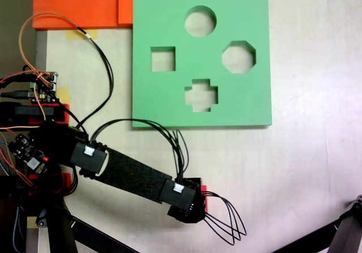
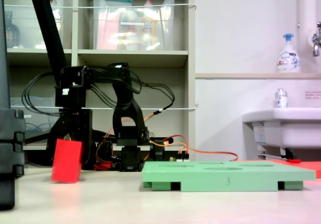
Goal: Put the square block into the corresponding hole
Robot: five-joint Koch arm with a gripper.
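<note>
Gripper (image 2: 70,143) jaws reach down around a red square block (image 2: 66,161) on the table (image 1: 305,168), apparently clasping it, with the block tilted slightly in the side-on fixed view. From above, the black arm (image 1: 133,176) hides all but a red sliver (image 1: 203,189) of the block. The green foam board (image 1: 249,103) lies well apart, its square hole (image 1: 163,59) vacant. Orange foam sheets (image 1: 79,4) sit beside the board.

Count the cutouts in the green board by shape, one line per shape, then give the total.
Round cutout: 1
Square cutout: 1
Octagonal cutout: 1
Cross-shaped cutout: 1
Total: 4 cutouts in the green board
</note>
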